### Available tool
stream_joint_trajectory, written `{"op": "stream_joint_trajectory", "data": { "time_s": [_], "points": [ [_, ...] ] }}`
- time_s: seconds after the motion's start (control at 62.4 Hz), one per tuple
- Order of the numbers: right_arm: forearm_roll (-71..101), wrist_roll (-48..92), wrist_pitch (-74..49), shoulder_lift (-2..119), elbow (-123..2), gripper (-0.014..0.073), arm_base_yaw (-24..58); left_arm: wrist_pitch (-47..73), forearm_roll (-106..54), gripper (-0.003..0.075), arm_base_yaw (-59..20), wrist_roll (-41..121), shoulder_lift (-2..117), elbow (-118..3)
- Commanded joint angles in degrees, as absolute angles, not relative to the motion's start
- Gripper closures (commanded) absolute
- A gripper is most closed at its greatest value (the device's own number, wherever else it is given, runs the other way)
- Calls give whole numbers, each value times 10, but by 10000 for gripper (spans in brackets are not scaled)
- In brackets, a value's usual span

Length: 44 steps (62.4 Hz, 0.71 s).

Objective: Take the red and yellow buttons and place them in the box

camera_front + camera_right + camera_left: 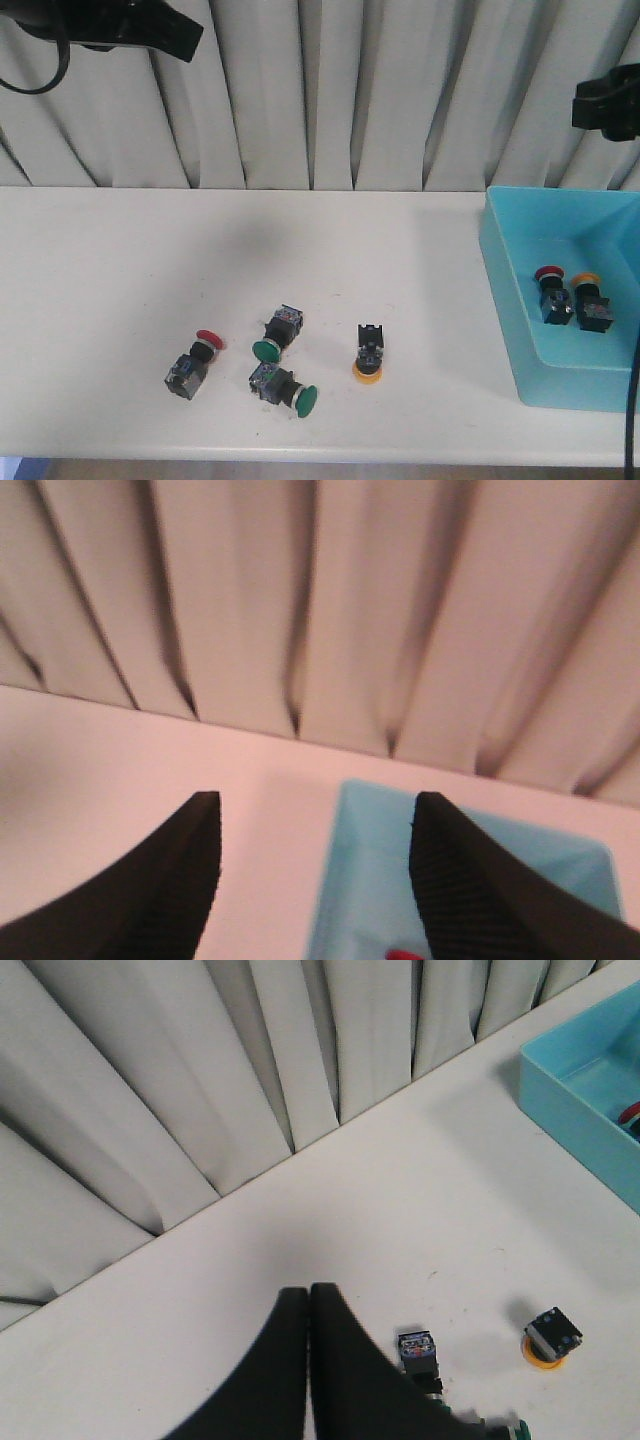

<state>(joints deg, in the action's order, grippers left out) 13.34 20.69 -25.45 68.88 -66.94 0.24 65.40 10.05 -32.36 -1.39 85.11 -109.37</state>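
Red button [198,361] and yellow button [368,354] lie near front edge among two green ones [278,333], waiting for pickup. One red, one yellow already in box [508,290] at right edge. Left gripper [308,1305] closed, empty, raised; right gripper [315,855] spread wide above box, likely post-drop. White desk [100,260], pleated curtain [330,90] behind.

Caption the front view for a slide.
Two buttons in the box; red button, yellow button and two green buttons remain on the table.
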Motion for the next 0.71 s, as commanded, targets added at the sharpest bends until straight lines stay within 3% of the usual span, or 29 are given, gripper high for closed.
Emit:
{"op": "stream_joint_trajectory", "data": {
  "time_s": [0.0,0.224,0.321,0.401,0.689],
  "points": [
    [136,216,-226,621,-687,211,35,610,116,727,-325,-21,831,-1106],
    [138,192,-232,525,-687,345,42,601,119,727,-325,-22,831,-1106],
    [136,192,-242,506,-687,460,42,599,119,727,-325,-22,831,-1106],
    [136,197,-253,497,-687,608,42,599,119,727,-325,-21,831,-1106],
    [140,196,-233,496,-687,601,42,601,118,727,-325,-19,831,-1106]
  ]
}}
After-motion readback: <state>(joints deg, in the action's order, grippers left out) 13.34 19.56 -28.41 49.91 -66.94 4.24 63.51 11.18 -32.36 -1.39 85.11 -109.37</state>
